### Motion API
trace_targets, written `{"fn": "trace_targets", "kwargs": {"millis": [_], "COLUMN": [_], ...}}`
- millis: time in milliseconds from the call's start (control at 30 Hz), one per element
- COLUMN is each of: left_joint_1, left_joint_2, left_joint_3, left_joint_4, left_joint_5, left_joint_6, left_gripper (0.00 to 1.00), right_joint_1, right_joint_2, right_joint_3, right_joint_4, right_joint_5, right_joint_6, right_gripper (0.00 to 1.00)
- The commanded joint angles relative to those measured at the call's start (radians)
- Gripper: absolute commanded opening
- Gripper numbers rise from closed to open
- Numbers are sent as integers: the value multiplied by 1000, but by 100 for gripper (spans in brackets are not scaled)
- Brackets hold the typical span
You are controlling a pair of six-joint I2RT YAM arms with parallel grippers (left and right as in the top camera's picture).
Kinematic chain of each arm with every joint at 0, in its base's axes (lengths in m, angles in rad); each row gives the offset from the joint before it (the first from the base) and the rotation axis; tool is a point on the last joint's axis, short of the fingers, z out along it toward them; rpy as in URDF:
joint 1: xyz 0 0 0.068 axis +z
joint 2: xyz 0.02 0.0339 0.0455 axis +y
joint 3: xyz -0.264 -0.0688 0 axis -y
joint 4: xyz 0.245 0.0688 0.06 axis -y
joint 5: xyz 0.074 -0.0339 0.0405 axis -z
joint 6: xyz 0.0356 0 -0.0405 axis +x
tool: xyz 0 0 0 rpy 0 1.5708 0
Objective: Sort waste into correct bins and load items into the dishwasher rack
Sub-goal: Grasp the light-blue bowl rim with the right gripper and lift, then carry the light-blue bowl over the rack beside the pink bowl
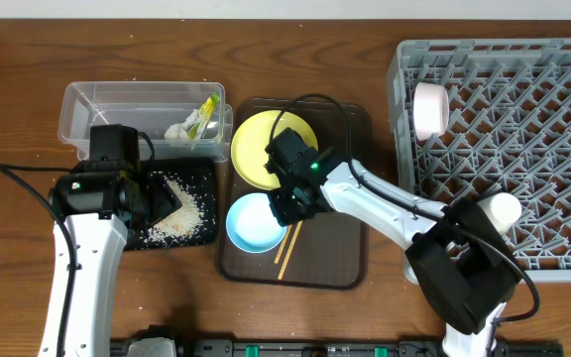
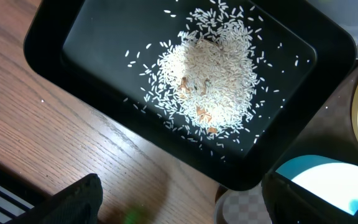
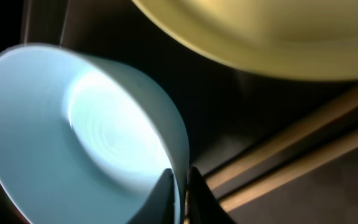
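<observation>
My right gripper is shut on the right rim of the light blue bowl, which sits on the brown serving tray; in the right wrist view the fingers pinch the bowl's wall. The yellow plate and two chopsticks lie beside it. My left gripper is open and empty above the black tray, which holds rice scraps. The clear tub holds the snack wrapper and the tissue. A white bowl stands in the dishwasher rack.
The dark brown serving tray lies between the black tray and the rack. A pale rounded object sits at the rack's near left, beside my right arm. Bare wooden table lies in front and at the left.
</observation>
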Motion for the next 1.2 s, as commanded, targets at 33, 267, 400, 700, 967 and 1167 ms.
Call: {"fn": "trace_targets", "kwargs": {"millis": [33,267,400,700,967,1167], "left_joint_1": [5,5,5,5,5,5], "left_joint_2": [-3,-3,-3,-3,-3,-3], "left_joint_3": [6,6,6,6,6,6], "left_joint_4": [-7,-7,-7,-6,-6,-6], "left_joint_5": [-5,-5,-5,-5,-5,-5], "left_joint_6": [-13,-13,-13,-13,-13,-13], "left_gripper": [85,85,85,85,85,85], "right_joint_1": [-8,-83,-167,-396,-565,-688], "right_joint_2": [-27,-175,-320,-536,-493,-387], "right_joint_3": [-3,-3,-3,-3,-3,-3], "right_joint_4": [1,-23,-52,88,359,521], "right_joint_5": [11,68,175,761,1056,1089], "right_joint_6": [17,-10,-27,-148,-395,-591], "right_gripper": [1,1,1,1,1,1]}}
